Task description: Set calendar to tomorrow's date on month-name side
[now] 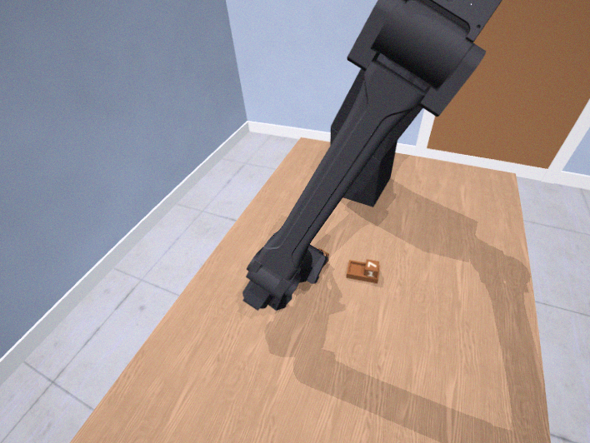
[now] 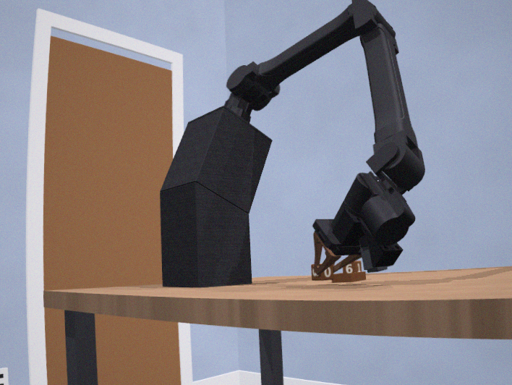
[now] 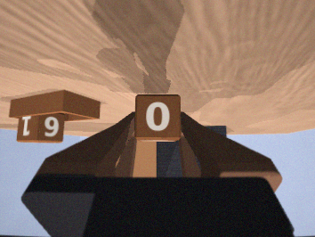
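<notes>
Left of the tray (image 1: 361, 278) (image 2: 348, 278) (image 3: 55, 103), grips the first cube (image 2: 327, 271) (image 3: 157, 118) firmly in the gripper (image 1: 323, 252) (image 2: 322, 271) (image 3: 157, 118), showing 0 to the wrist view. At the tray's right end in the top view, has the second cube (image 1: 372, 267) (image 2: 353, 268) (image 3: 41, 128), 7 upward.

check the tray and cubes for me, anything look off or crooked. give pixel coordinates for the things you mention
Nothing looks damaged. The one unfinished bit is the tray (image 1: 361, 278) (image 2: 349, 278) (image 3: 37, 103): it has only one cube (image 1: 372, 266) (image 2: 353, 268) (image 3: 41, 128) in it, at one end. The other cube (image 2: 322, 271) (image 3: 157, 118) is outside, held in the gripper (image 2: 322, 271) (image 3: 157, 118).
</notes>
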Controlling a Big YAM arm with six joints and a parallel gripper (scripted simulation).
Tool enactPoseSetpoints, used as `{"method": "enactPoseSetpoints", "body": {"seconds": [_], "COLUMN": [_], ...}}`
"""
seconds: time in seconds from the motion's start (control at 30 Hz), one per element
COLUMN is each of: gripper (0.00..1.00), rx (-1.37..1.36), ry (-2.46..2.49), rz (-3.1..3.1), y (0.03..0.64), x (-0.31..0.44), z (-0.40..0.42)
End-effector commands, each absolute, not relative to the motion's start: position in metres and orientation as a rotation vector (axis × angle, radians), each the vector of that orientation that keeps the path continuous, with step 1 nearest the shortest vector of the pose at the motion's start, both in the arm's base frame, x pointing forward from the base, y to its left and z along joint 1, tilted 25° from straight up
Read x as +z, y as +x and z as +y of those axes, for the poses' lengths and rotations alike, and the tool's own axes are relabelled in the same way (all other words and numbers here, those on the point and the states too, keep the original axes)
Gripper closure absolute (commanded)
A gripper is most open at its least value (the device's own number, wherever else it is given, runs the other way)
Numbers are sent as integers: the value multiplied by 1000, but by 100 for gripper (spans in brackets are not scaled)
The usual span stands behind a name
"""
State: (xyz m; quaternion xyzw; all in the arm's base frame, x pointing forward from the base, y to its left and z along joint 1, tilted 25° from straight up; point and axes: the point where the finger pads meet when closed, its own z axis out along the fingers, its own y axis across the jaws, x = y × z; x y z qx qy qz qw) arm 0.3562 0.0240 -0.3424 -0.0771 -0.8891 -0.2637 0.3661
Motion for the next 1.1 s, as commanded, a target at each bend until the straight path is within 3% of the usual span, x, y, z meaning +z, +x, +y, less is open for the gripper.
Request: {"method": "enactPoseSetpoints", "body": {"seconds": [0.0, 1.07], "gripper": [74, 74], "rx": [-673, -675], "ry": [-195, -197], "rz": [-2315, -2311], "y": [368, 366], "x": [-346, -344], "z": [26, 26]}}
